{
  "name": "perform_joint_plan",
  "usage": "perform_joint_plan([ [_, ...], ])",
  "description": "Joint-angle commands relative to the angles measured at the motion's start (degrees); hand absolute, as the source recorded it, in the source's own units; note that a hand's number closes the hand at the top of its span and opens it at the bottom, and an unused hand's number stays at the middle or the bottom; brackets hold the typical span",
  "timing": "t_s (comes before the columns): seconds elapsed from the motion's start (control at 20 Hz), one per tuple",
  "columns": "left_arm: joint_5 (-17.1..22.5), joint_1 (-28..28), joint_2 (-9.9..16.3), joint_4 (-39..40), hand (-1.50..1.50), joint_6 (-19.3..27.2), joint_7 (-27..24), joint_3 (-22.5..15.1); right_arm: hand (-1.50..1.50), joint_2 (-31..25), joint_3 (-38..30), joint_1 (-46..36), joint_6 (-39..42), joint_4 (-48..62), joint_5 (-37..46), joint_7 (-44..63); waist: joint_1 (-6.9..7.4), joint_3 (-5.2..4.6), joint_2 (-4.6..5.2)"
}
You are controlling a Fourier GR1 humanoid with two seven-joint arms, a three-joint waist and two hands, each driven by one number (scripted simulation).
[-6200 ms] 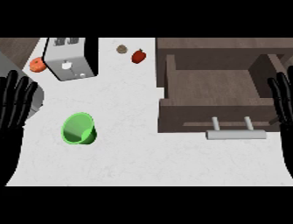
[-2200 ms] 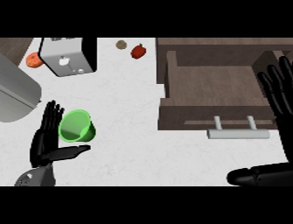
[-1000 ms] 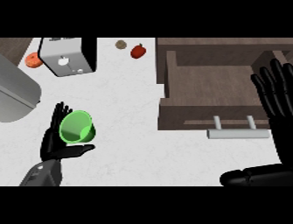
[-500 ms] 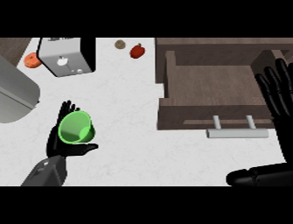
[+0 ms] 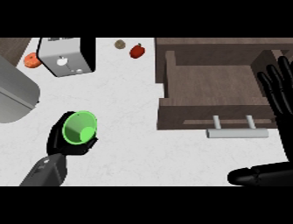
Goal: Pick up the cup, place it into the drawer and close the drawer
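A green cup [image 5: 79, 129] stands on the white counter [image 5: 142, 144] at the left, its mouth facing up. My left hand [image 5: 71, 148] is under and around it, with black fingers curled about its sides. The brown drawer [image 5: 174, 111] stands open at the right, and its bare inside holds nothing. Its grey bar handle [image 5: 235, 132] sticks out toward me. My right hand [image 5: 289, 94] is open with its fingers straight up, over the drawer's right end.
A silver toaster [image 5: 64, 57] stands at the back left with an orange fruit [image 5: 32, 60] beside it. A red fruit [image 5: 136, 50] and a small brown item [image 5: 120, 44] lie behind the drawer's left corner. A large grey rounded shape [image 5: 3, 98] fills the left edge.
My left hand has moved from beside the cup to around it, and its fingers have curled onto it. The right hand has shifted only slightly.
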Motion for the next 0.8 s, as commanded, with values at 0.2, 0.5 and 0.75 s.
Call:
perform_joint_plan([
  [0.2,0.74,1.47,-1.72,-3.94,1.50,1.28,-8.20,0.59,-1.50,-1.30,-3.21,-1.53,0.43,0.69,-2.42,0.03,0.45,0.06,-0.17],
  [0.5,1.68,4.12,-1.57,-7.47,1.50,3.92,-9.35,1.31,-1.50,-3.13,-4.53,-2.81,2.12,1.91,-4.17,1.10,0.53,0.06,-0.16],
  [0.75,3.59,4.62,-2.06,-17.03,1.50,1.32,-4.51,-0.11,-1.50,-0.91,-1.37,-0.91,-0.26,-1.26,-0.93,1.99,0.85,0.10,-0.36],
])
